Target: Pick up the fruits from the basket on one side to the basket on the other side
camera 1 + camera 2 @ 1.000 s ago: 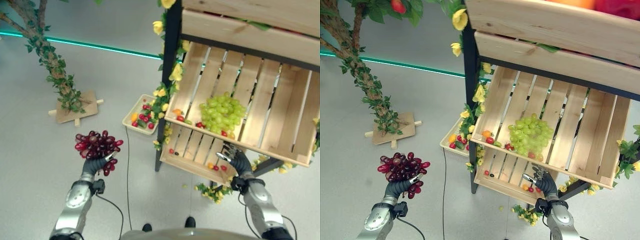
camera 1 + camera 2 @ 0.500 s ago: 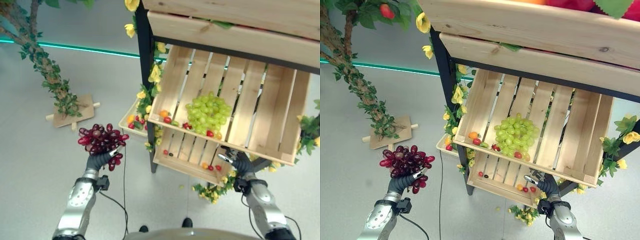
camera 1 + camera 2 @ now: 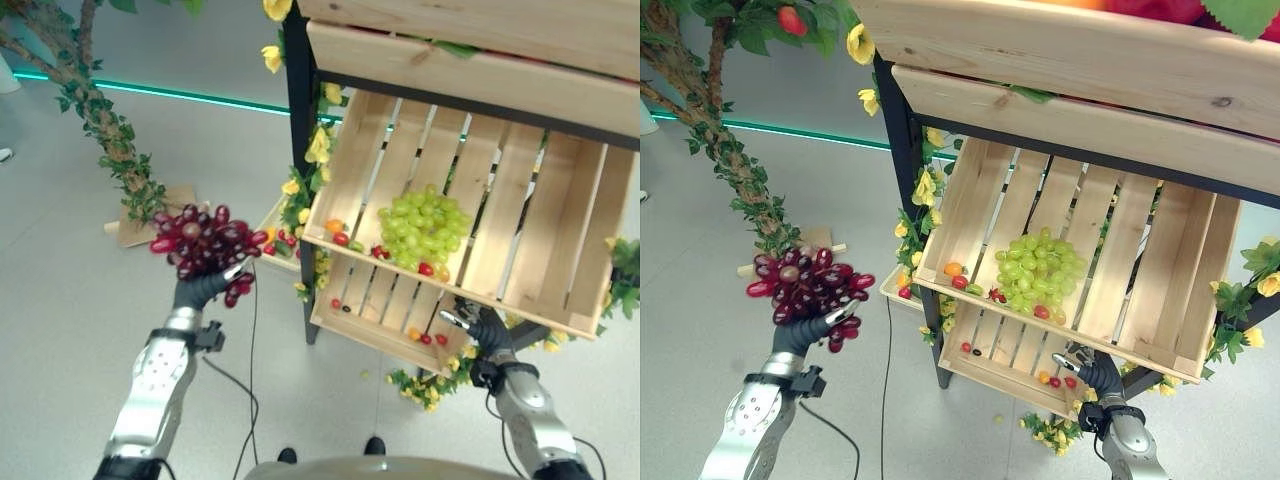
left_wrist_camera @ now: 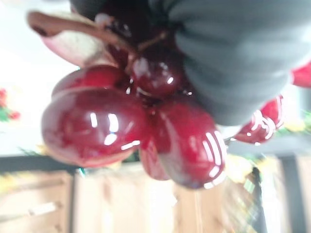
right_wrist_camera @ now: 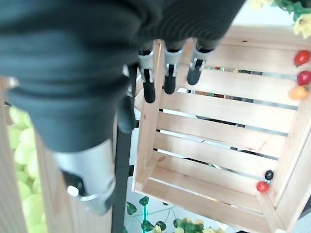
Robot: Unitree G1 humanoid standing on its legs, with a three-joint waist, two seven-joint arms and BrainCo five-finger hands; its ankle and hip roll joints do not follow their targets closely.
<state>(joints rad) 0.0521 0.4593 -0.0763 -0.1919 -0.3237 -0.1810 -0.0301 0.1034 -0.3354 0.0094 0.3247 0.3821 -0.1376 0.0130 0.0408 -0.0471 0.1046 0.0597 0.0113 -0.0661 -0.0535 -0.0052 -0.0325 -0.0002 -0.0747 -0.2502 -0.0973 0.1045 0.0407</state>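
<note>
My left hand (image 3: pixel 200 290) is shut on a bunch of dark red grapes (image 3: pixel 205 243), held up in the air left of the wooden stand; up close the grapes (image 4: pixel 97 126) sit against the hand's cover (image 4: pixel 243 58). A tilted wooden crate (image 3: pixel 560 230) on the stand holds a bunch of green grapes (image 3: pixel 420 228) and a few small red and orange fruits (image 3: pixel 340 236) along its front edge. My right hand (image 3: pixel 478 325) hangs open by the front of the lower crate (image 3: pixel 375 325). Its fingers (image 5: pixel 167 73) are relaxed and hold nothing.
The lower crate (image 5: pixel 218 160) holds a few small red, orange and dark fruits (image 5: pixel 262 186). A white tray (image 3: pixel 272 222) with small fruits lies on the floor behind the stand's black post (image 3: pixel 298 120). An artificial tree (image 3: pixel 100 130) stands at the left. Yellow flowers trim the stand.
My left hand has lifted the red grapes higher, a little nearer the stand. The camera has shifted. The right hand stays by the lower crate.
</note>
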